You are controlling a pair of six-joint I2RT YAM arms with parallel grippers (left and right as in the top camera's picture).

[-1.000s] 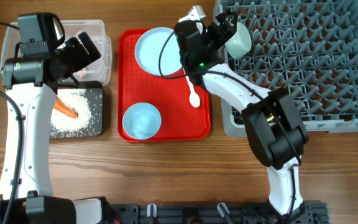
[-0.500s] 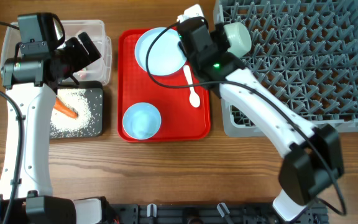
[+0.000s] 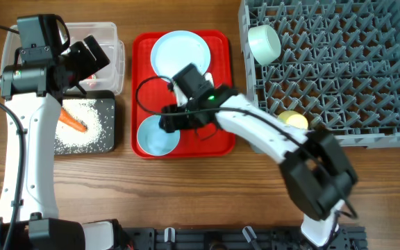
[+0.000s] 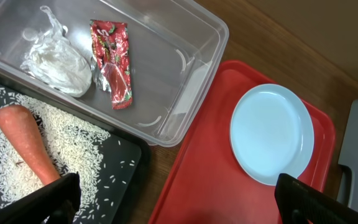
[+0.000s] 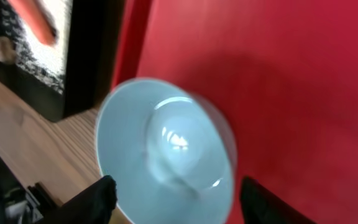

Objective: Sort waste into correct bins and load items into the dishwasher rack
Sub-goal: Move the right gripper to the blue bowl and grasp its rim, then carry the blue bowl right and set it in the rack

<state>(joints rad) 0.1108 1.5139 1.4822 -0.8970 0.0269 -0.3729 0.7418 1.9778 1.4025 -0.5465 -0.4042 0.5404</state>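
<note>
In the overhead view my right gripper (image 3: 167, 123) is open at the pale blue bowl (image 3: 158, 135) on the red tray's front. In the right wrist view its fingers (image 5: 179, 202) straddle that bowl (image 5: 166, 149) without closing on it. The second mint bowl (image 3: 264, 43) and the yellow cup (image 3: 296, 119) sit in the grey rack (image 3: 367, 76). The blue plate (image 3: 179, 50) lies at the tray's back. My left gripper (image 4: 179, 205) is open and empty. The clear tub (image 4: 191, 81) holds the tissue (image 4: 55, 59) and the red wrapper (image 4: 114, 62). The carrot (image 4: 27, 143) and rice (image 4: 73, 149) lie in the black tray (image 3: 106, 142). The brown lump (image 5: 2, 46) sits near them. My right arm hides the spoon.
The flat red serving tray (image 3: 224, 142) lies between the bins and the rack. My right arm stretches across it from the right. Bare wooden table (image 3: 186, 194) runs along the front.
My right gripper has let go of the mint bowl, which now rests in the rack. It has swung left and forward to the bowl on the red tray. The left arm has not moved.
</note>
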